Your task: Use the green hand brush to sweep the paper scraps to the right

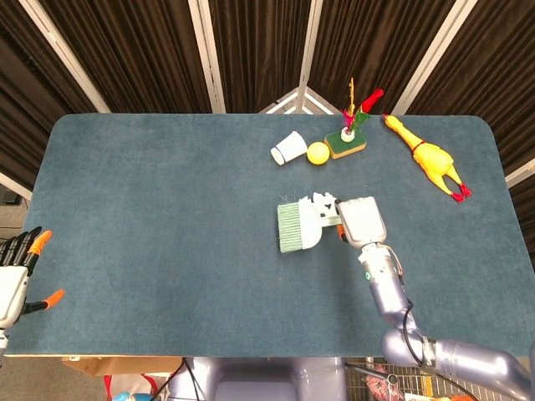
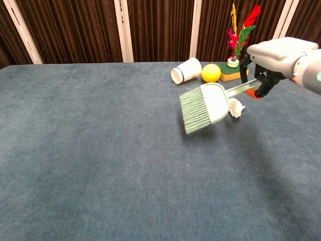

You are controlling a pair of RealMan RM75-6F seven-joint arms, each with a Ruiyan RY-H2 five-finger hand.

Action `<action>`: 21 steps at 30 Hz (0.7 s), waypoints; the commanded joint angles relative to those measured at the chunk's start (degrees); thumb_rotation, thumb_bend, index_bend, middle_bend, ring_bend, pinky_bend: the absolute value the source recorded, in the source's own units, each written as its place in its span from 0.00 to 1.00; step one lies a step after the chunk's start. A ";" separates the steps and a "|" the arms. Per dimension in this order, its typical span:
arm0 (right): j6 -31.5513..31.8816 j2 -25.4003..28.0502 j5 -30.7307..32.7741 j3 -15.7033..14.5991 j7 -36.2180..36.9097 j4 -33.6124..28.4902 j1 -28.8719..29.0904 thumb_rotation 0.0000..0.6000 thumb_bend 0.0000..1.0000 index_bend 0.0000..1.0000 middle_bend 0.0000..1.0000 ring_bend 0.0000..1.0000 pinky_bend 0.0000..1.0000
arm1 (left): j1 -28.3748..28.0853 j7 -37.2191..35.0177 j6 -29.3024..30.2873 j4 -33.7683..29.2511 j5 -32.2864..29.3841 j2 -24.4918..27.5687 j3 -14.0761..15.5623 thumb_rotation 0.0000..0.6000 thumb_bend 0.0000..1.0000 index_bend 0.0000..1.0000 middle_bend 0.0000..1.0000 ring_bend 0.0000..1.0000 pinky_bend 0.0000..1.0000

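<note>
My right hand (image 1: 361, 220) (image 2: 279, 56) grips the handle of the green hand brush (image 1: 298, 227) (image 2: 204, 106) and holds it lifted above the table, bristles pointing left. The white paper scraps (image 1: 323, 200) (image 2: 236, 107) lie under and just behind the brush head, mostly hidden by it; only a few pieces show. My left hand (image 1: 17, 274) rests off the table's left front corner, fingers apart and holding nothing; the chest view does not show it.
At the back stand a tipped white paper cup (image 1: 288, 148) (image 2: 186, 70), a yellow ball (image 1: 318, 153) (image 2: 211, 73) and a green sponge with feathers (image 1: 346, 142) (image 2: 233, 70). A rubber chicken (image 1: 430, 156) (image 2: 296, 71) lies at the back right.
</note>
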 commanded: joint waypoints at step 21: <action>2.38 1.71 9.67 -3.45 -9.60 13.55 4.23 1.00 0.50 0.72 0.91 0.94 0.81 | -0.42 -0.28 -1.02 -0.97 -0.34 0.44 0.09 1.00 0.00 0.00 0.00 0.00 0.02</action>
